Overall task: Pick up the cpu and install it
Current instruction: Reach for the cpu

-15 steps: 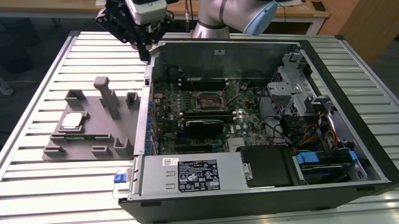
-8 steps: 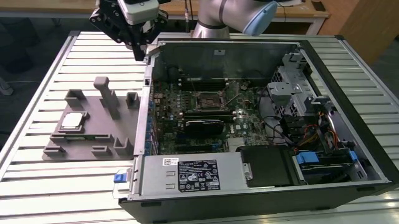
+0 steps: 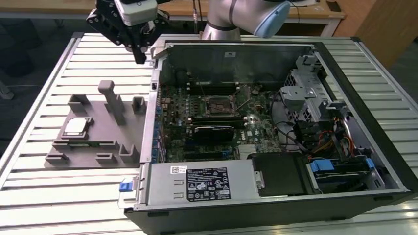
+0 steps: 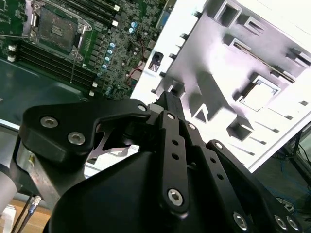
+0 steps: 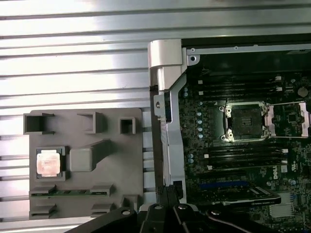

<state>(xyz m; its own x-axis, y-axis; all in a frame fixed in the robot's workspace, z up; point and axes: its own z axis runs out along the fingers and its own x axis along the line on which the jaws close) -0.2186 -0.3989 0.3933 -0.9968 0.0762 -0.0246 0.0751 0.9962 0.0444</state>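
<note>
We see the gripper (image 3: 140, 58) hanging over the open computer case's (image 3: 365, 161) far corner, seemingly pinched closed on nothing, while the cpu (image 3: 75, 127) lies well apart in the grey tray (image 3: 98, 147) beside the case.

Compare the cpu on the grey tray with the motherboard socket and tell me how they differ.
The cpu has a pale, shiny metal top; the socket is dark in the middle. The cpu lies in a pocket of the grey tray outside the case; the socket sits on the motherboard inside it. The cpu is a solid slab; the socket stands open and empty, its cover swung aside. Both are square and lie flat.
</note>
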